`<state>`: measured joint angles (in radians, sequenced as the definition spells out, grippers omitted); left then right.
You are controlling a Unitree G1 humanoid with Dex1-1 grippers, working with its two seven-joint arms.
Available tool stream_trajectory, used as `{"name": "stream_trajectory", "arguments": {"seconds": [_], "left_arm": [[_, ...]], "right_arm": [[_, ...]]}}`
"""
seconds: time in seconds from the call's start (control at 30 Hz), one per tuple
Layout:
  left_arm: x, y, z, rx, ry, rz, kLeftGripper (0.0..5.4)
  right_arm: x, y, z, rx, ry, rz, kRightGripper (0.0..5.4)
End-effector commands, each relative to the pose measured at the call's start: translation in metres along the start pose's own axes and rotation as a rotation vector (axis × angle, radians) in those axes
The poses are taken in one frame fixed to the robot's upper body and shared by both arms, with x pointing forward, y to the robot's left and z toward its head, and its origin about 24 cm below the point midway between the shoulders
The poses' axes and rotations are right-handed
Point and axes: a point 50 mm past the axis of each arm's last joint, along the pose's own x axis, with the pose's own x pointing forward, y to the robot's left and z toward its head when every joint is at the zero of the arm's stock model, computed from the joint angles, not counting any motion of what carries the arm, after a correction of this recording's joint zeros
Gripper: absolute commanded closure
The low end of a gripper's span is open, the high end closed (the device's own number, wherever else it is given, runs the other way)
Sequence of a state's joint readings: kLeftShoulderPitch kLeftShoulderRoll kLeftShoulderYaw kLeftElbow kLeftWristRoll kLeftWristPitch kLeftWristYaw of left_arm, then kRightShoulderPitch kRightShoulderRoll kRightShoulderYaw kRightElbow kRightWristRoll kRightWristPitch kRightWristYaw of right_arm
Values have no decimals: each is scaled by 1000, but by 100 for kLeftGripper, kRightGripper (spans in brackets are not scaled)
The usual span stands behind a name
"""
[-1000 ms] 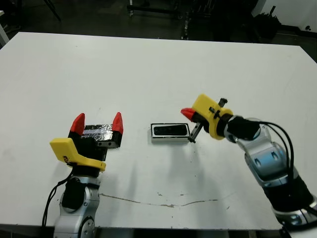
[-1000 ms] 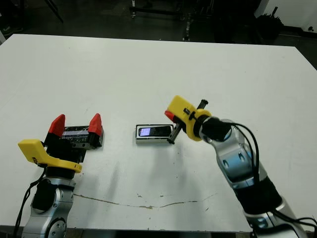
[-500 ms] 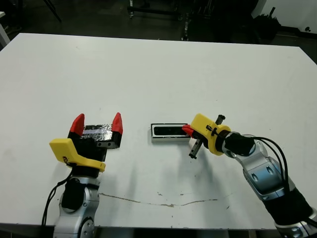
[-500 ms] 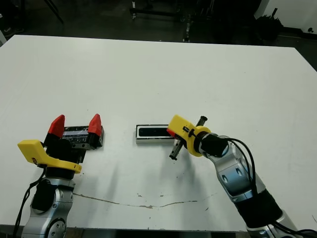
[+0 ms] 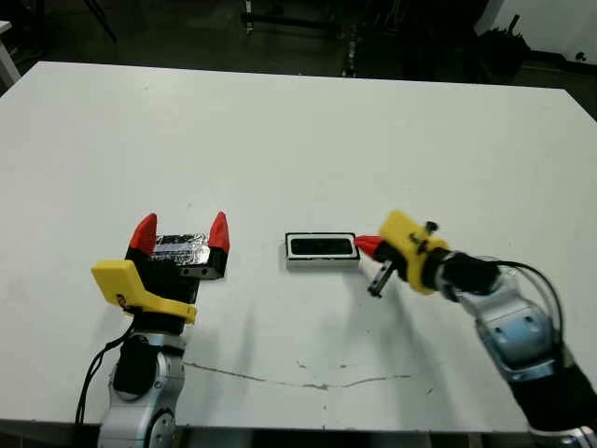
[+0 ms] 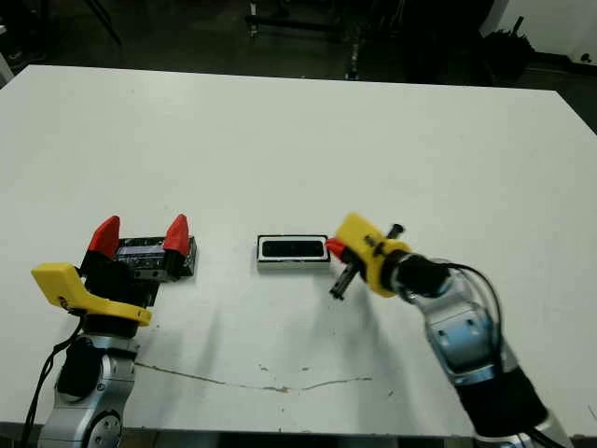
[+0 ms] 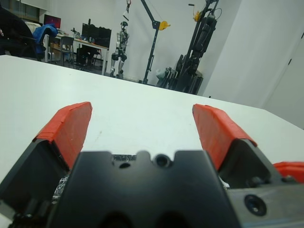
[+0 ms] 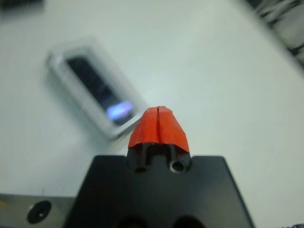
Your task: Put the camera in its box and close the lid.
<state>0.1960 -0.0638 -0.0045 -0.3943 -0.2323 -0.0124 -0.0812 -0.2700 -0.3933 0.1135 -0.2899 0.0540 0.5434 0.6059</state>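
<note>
robotics lab: humanoid robot point(image 7: 123, 38), equipment stands point(image 7: 199, 47)

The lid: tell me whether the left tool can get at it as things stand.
Probably yes. The left tool is open, its fingers up above the lid on the table, with nothing between them. The box and right tool lie off to the side.

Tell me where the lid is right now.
The lid lies on the white table at the robot's left, beneath the open left pincer, left of the box.
</note>
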Motion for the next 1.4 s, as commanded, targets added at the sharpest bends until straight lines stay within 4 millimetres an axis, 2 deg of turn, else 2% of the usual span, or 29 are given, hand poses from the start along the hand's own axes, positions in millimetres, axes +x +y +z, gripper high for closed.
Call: {"name": "stream_trajectory", "arguments": {"seconds": [0.03,0.17,0.33,0.47,0.57,0.67,0.83,1.03,1.27,1.4], "left_arm": [[-1,4,6,39,-21,-7,0],[2,10,16,102,-66,-49,0],[12,27,36,315,-68,-252,0],[28,44,63,567,8,-500,0],[41,57,85,788,143,-704,0],[55,67,107,899,289,-820,0],[73,79,133,902,368,-930,0],[90,78,150,867,462,-1092,0],[102,76,133,803,583,-1309,0],[105,73,116,669,636,-1399,0]], "right_arm": [[-19,-17,19,85,-119,-136,538],[-42,-31,23,138,-171,-244,538],[-61,-34,8,214,-155,-292,538],[-71,-27,2,286,-159,-337,538],[-74,-22,0,329,-175,-372,538],[-76,-18,-2,350,-189,-394,538],[-75,-16,-4,436,-209,-346,538],[-77,-20,-2,430,-217,-325,538],[-76,-18,-2,443,-234,-328,538],[-75,-15,0,427,-229,-370,538]]}}
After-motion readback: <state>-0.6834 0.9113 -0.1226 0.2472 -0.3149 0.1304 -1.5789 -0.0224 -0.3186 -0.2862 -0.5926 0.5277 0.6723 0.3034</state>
